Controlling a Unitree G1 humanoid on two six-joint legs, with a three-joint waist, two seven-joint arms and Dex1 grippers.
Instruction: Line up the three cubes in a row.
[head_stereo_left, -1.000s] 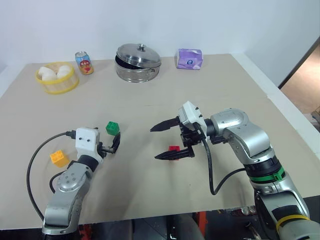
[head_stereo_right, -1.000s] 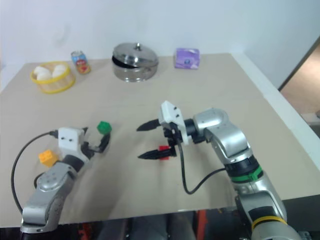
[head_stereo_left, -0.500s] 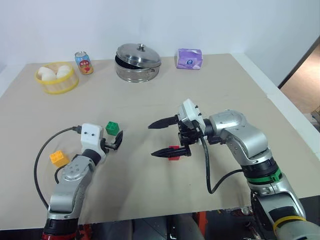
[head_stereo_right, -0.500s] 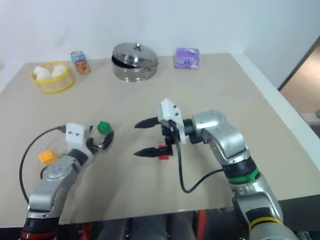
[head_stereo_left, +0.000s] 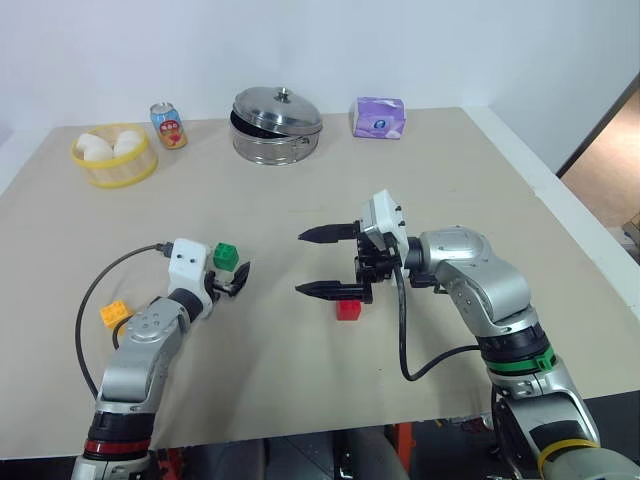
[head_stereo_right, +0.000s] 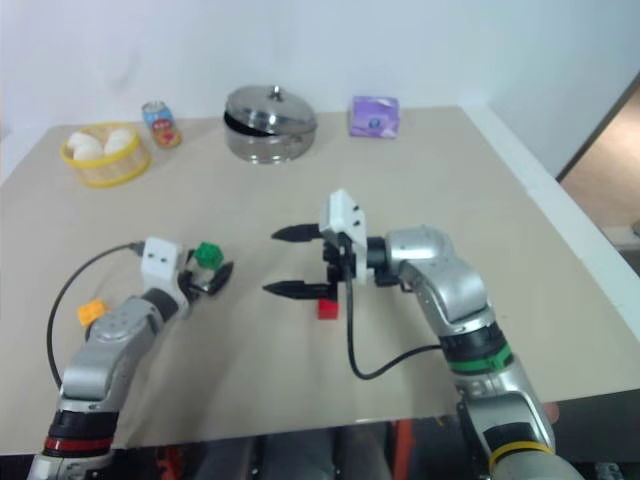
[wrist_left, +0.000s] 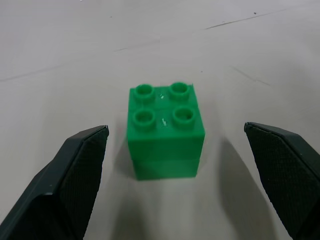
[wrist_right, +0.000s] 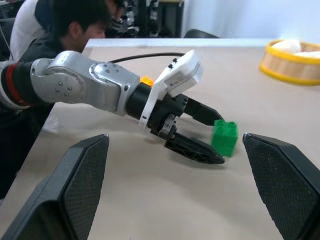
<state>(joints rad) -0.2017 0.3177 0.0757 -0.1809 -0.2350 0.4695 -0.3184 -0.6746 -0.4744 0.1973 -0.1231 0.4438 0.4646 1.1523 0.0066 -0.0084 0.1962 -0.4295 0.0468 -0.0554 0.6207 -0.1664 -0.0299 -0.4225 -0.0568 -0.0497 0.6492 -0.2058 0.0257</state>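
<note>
Left pincer (wrist_left: 175, 175) advanced, now straddling green cube (wrist_left: 165, 131).

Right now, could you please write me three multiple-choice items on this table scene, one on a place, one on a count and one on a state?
1. Where is the small green studded plastic cube?
A. between the left claw's open fingers
B. inside the steel pot
C. beside the purple packet

2. How many studded cubes lie on the table?
A. two
B. three
C. four

3. What state is the right claw in?
A. shut on the red cube
B. open, empty
C. shut, empty

Answers:
1 A: the left wrist view shows it flanked by both fingers.
2 B: green, small red studded cube, small yellow-orange studded cube.
3 B: its fingers are spread, the red cube sits below.
</note>
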